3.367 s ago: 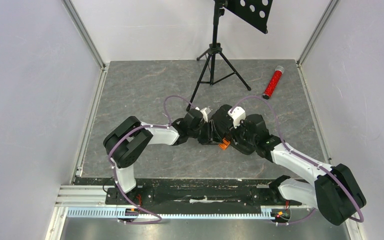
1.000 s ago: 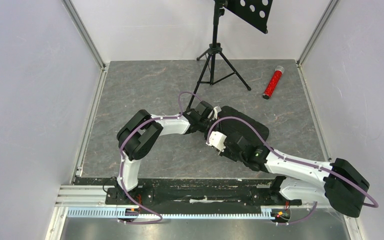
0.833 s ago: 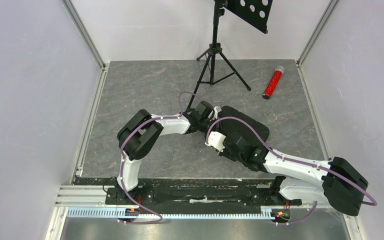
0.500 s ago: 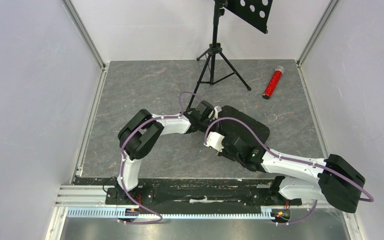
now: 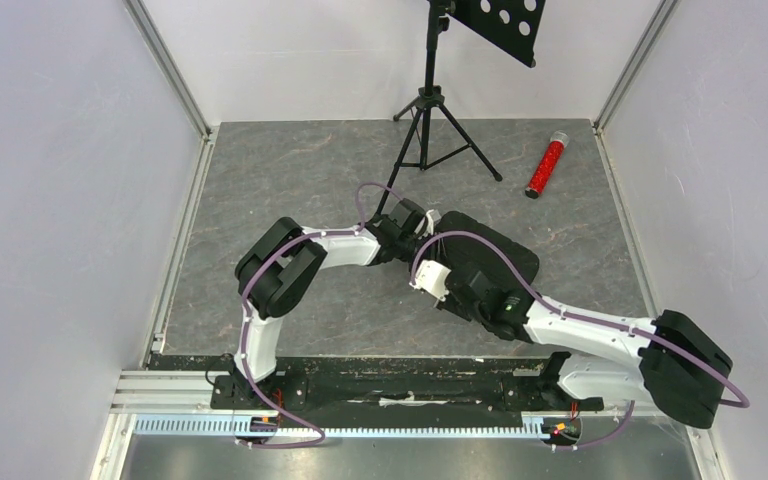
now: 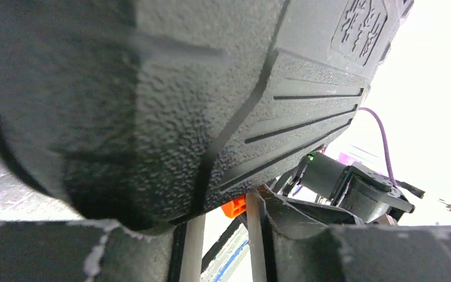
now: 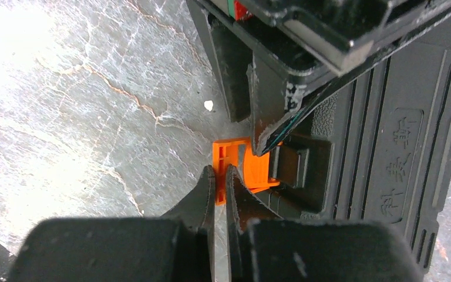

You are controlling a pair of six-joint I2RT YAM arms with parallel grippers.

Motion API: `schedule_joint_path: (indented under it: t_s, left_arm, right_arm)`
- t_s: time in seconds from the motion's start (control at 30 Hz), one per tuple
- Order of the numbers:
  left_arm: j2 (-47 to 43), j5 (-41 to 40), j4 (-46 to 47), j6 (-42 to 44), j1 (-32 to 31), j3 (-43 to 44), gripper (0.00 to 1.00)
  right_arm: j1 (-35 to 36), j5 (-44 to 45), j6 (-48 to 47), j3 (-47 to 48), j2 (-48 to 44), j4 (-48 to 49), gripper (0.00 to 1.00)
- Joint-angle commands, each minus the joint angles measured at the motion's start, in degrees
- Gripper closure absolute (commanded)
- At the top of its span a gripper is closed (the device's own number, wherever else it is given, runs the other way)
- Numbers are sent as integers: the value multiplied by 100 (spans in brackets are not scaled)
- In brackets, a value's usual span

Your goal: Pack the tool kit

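Compared with a few seconds back, the right gripper (image 7: pixel 220 176) has swung off the top of the case (image 5: pixel 495 255) round to its near edge, and the left gripper (image 6: pixel 220 249) has shifted only a little. In the last second barely anything shifted. Right jaws are pinched together with the tips right on the orange latch (image 7: pixel 252 167) and the case to the right of them. Can't tell if they're nipping the latch edge or just pushing it. Left jaws stand a bit apart with nothing between, and the case looms close over them, so I'd guess it's steadying. Lid's down and no loose tools in sight, so packing looks done. The latch still sticks out, so I reckon snapping it home is what's left.
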Motion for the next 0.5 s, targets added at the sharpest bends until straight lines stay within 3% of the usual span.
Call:
schedule_joint_path:
  t_s: [0.0,0.23,0.47]
  left_arm:
    - [-423,10,295,-88,139,-43,61]
    - [-1102,-564,545,297,345,-688,60]
    - [-1506,-878,1347,675,258,-1641,70]
  right_arm:
    - [-192,-540,155,194,-182,-55,100]
    - [-656,-1071,215,151,-371,-7,100]
    - [-1186,-1736,363,50,-521,158,100]
